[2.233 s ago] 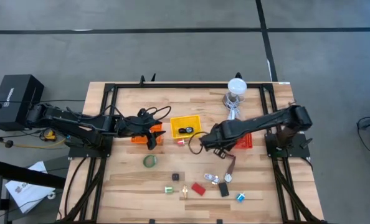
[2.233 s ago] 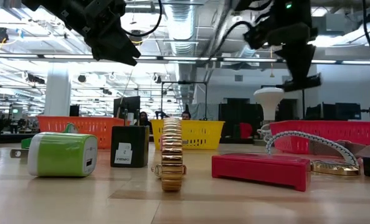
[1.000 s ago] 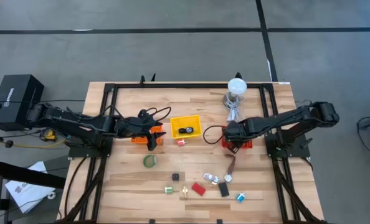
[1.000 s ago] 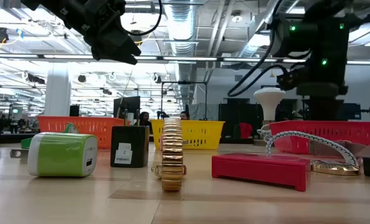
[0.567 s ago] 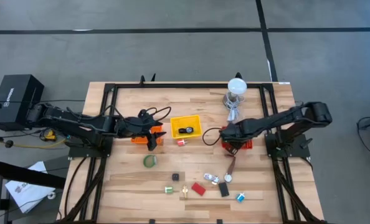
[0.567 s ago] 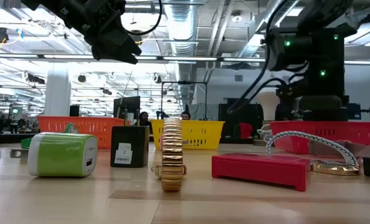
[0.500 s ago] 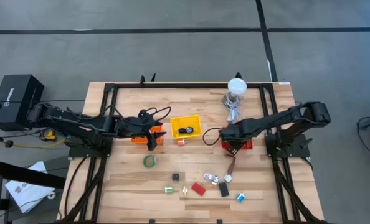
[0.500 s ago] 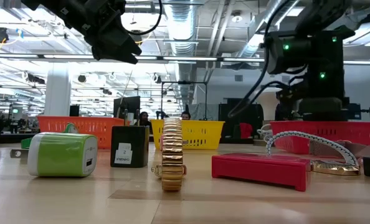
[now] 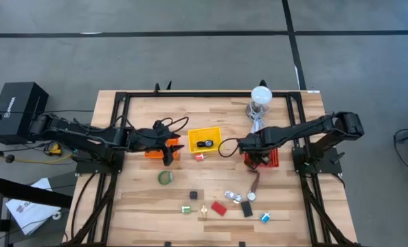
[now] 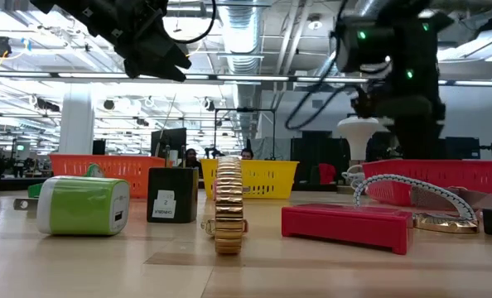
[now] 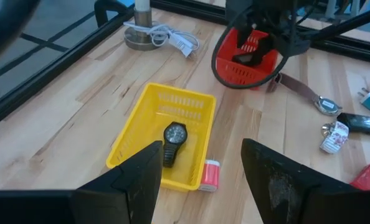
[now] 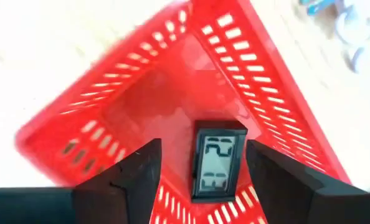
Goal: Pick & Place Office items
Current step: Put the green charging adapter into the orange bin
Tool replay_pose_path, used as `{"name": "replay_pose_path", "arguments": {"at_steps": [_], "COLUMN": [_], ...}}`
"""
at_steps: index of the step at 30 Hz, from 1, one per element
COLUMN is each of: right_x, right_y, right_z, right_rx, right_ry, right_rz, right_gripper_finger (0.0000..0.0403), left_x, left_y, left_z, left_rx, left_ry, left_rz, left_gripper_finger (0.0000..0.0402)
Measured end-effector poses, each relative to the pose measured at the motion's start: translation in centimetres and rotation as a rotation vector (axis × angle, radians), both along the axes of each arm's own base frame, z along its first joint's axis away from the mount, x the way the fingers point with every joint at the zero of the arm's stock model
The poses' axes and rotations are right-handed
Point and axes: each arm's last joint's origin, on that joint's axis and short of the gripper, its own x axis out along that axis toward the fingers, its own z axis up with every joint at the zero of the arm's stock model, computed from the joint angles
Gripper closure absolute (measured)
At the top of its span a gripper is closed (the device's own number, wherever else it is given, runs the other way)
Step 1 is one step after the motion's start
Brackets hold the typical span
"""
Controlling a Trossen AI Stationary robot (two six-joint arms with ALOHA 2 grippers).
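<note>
While the left gripper (image 9: 168, 148) just hangs open over the orange bin (image 9: 153, 152), the right gripper (image 12: 200, 165) sits spread and empty above the red bin (image 12: 172, 112), with the little digital clock (image 12: 217, 163) lying inside, near one corner.

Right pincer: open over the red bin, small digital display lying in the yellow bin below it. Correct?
Not quite. The right pincer is open over the red bin, but the digital display lies in that red bin, not the yellow one. The right wrist view shows it. The yellow bin holds a wristwatch, per the left wrist view.
</note>
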Motion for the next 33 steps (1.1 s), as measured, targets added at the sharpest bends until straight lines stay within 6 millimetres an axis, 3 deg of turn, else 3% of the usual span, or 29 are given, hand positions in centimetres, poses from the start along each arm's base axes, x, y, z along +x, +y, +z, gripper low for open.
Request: {"name": "replay_pose_path", "arguments": {"at_steps": [6,12,17,26,33], "right_x": [1.6,3.2,3.4,3.2,4.5], "right_y": [1.0,3.9,6.7,10.1,11.3], "right_z": [3.1,5.6,6.9,7.3,8.1], "right_rx": [-0.001,-0.004,0.002,-0.179,-0.18], "right_ry": [-0.048,-0.185,-0.243,-0.34,-0.535], "right_rz": [0.176,0.392,0.516,0.636,0.658], "right_gripper_finger": [0.0184,0.0183,0.0184,0.0184,0.0184], "left_x": [0.1,0.4,1.2,3.0,3.3], "left_y": [-1.2,-4.6,-7.5,-13.6,-16.9], "left_z": [0.2,0.3,-0.3,-3.4,-7.7], "left_rx": [-0.144,-0.159,-0.171,-0.126,-0.075], "left_ry": [-0.041,-0.087,-0.127,-0.211,-0.151], "left_rz": [-0.125,-0.271,-0.374,-0.584,-0.596], "left_gripper_finger": [0.0191,0.0217,0.0232,0.0225,0.0197]}}
